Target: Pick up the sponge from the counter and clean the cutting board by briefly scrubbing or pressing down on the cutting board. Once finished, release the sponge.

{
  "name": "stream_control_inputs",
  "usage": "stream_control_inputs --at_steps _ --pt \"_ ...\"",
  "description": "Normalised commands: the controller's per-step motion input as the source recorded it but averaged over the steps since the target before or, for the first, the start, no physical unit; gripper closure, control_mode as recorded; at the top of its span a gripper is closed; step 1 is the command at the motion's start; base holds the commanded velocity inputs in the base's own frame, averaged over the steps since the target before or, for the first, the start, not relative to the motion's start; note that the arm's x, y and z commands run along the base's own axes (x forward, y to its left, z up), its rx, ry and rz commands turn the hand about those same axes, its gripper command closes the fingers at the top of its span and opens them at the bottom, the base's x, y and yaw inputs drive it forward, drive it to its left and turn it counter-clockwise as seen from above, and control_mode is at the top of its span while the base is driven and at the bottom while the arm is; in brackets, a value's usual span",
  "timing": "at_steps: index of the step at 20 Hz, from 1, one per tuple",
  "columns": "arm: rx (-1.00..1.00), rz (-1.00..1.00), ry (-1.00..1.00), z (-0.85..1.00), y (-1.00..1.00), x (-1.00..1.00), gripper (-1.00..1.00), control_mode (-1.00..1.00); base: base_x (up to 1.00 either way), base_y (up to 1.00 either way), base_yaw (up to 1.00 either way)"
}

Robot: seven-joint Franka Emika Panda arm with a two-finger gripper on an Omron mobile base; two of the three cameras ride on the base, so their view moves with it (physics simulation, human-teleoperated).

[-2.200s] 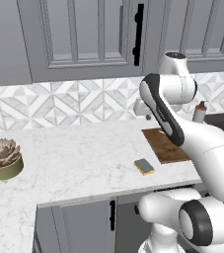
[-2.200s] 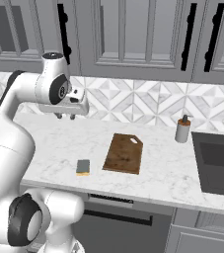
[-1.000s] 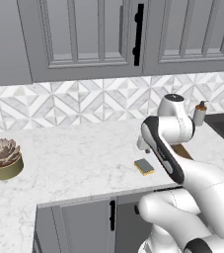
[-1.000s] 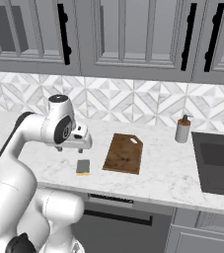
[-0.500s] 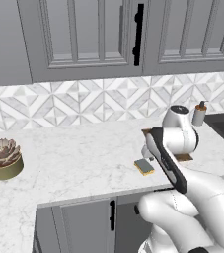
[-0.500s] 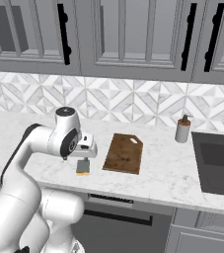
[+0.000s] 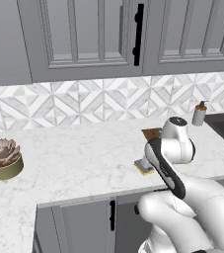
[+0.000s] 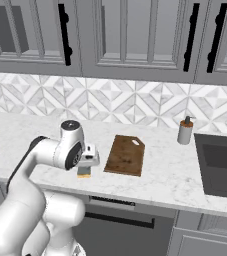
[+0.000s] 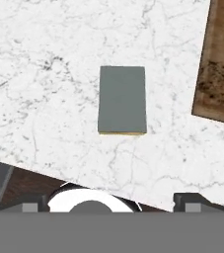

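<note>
The sponge [image 9: 122, 99] lies flat on the white marble counter [image 9: 44, 59], grey-green top up, with a thin yellow edge showing. It sits close to the counter's front edge [image 8: 84, 173] [image 7: 144, 167]. My gripper [image 8: 87, 165] hangs just above the sponge, pointing down. In the hand view the two fingertips [image 9: 190, 200] stand wide apart and the gripper [image 9: 113, 205] is open and holds nothing. The dark brown cutting board [image 8: 125, 155] lies to the right of the sponge, apart from it [image 9: 219, 64]. My arm covers most of the board in the left base view.
A soap dispenser [image 8: 185, 131] stands by the sink [image 8: 220, 165] at the right. A potted succulent [image 7: 4, 158] sits far left on the counter. Grey wall cabinets hang above the tiled backsplash. The counter's front edge runs just below the sponge.
The arm has come down from high over the counter to just above the sponge. Sponge and cutting board lie where they were.
</note>
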Motion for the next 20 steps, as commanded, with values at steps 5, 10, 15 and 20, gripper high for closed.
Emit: stream_control_inputs --at_steps 5,10,15,20 --pt "0.00 0.05 0.02 -0.33 0.05 0.39 -1.00 -1.00 0.00 0.00 0.00" --pt "0.00 0.02 0.02 -0.20 0.01 0.31 -1.00 -1.00 0.00 0.00 0.00" --pt "0.00 0.00 0.05 -0.23 0.00 0.08 -1.00 -1.00 0.00 0.00 0.00" --pt "0.00 0.00 0.01 -0.31 0.03 0.01 -1.00 -1.00 0.00 0.00 0.00"
